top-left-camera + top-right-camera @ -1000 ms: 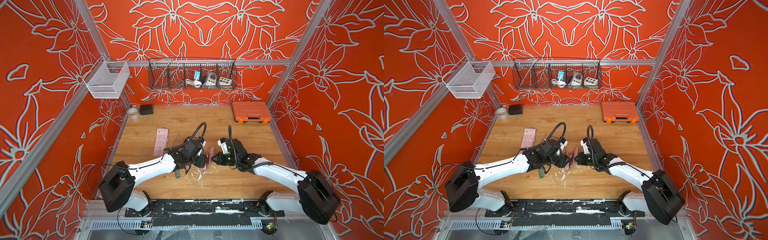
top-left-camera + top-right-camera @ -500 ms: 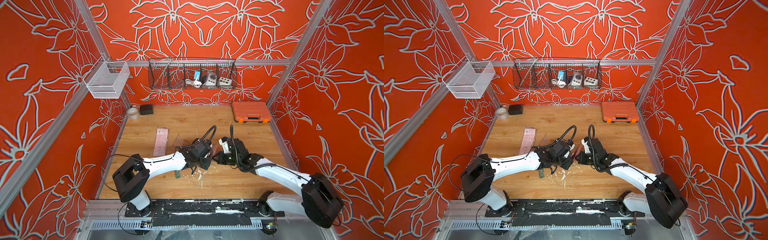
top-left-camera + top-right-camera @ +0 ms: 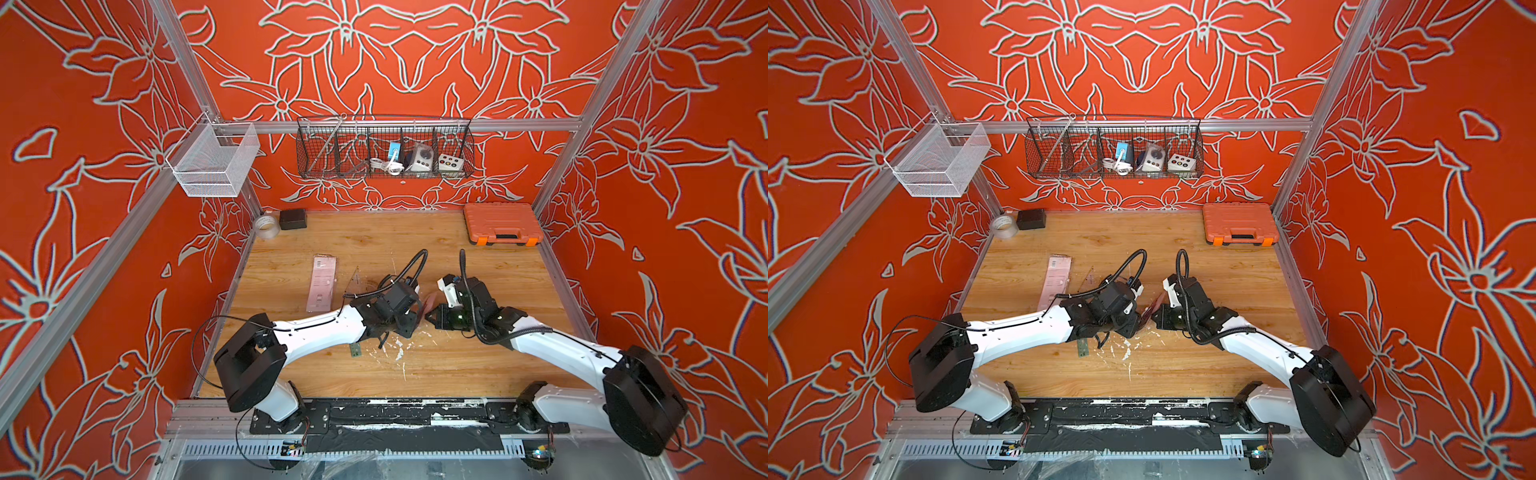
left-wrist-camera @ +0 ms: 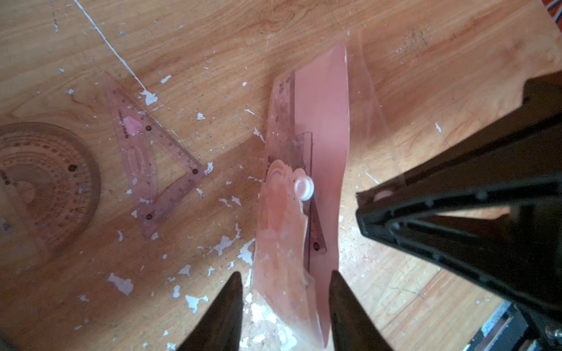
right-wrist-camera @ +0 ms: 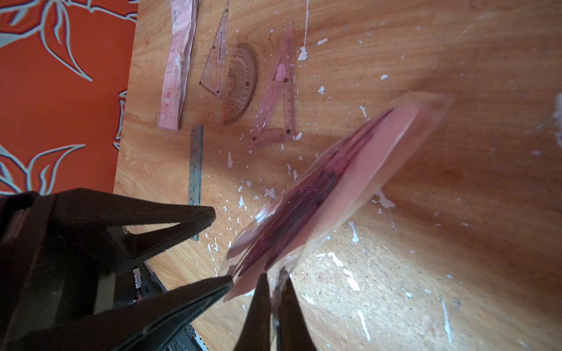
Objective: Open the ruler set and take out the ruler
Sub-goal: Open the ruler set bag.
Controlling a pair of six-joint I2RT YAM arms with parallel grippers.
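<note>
The ruler set (image 5: 334,182) is a pink, clear-fronted pouch hanging tilted above the table, also visible in both top views (image 3: 430,302) (image 3: 1152,308). My right gripper (image 5: 275,291) is shut on the pouch's clear edge. My left gripper (image 4: 284,288) is open, its fingers (image 5: 188,218) standing either side of the pouch's other end, with a gap on one side. A straight ruler (image 4: 284,115) and a white snap button (image 4: 303,187) show inside the pouch (image 4: 322,152). In the top views the two grippers (image 3: 417,322) (image 3: 429,320) nearly meet at mid-table.
On the wood lie a second pink pouch (image 3: 322,282), two clear set squares (image 5: 217,57) (image 5: 281,97), a protractor (image 5: 243,82) and a grey steel ruler (image 5: 196,164). An orange case (image 3: 503,223), tape roll (image 3: 266,226) and black box (image 3: 293,219) sit at the back.
My left arm has shifted slightly, still at the pouch end. Its jaws narrowed and then spread again. The right gripper has kept its hold and barely moved.
</note>
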